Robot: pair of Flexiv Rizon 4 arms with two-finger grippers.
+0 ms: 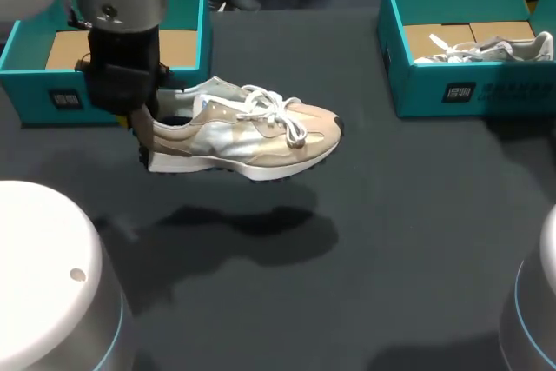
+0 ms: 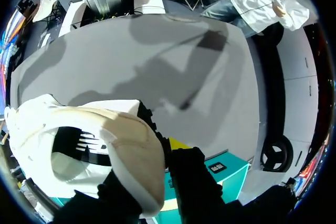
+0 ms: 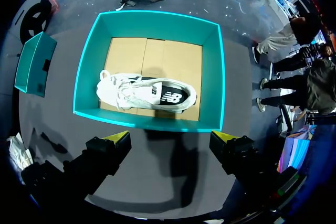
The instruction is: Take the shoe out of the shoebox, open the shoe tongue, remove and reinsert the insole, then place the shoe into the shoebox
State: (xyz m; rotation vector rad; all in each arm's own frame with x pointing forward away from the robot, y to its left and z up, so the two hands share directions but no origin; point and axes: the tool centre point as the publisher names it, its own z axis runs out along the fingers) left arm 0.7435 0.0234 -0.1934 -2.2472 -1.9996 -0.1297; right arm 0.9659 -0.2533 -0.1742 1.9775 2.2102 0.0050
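Note:
A beige and white sneaker (image 1: 248, 132) with white laces hangs level above the table, toe toward the right. My left gripper (image 1: 144, 138) is shut on its heel. In the left wrist view the heel (image 2: 105, 145) fills the space between the black fingers of that gripper (image 2: 157, 182). Behind it stands the left teal shoebox (image 1: 35, 97), with only cardboard lining showing inside. My right gripper (image 3: 170, 137) is open and hovers over the near wall of the right teal shoebox (image 3: 210, 77), where a second white shoe (image 3: 147, 93) sits upright.
The right shoebox (image 1: 452, 93) stands at the table's far right with the second shoe (image 1: 486, 49) in it. The held sneaker casts a shadow (image 1: 252, 223) on the dark tabletop. A corner of the left box (image 2: 226, 169) shows past the left fingers.

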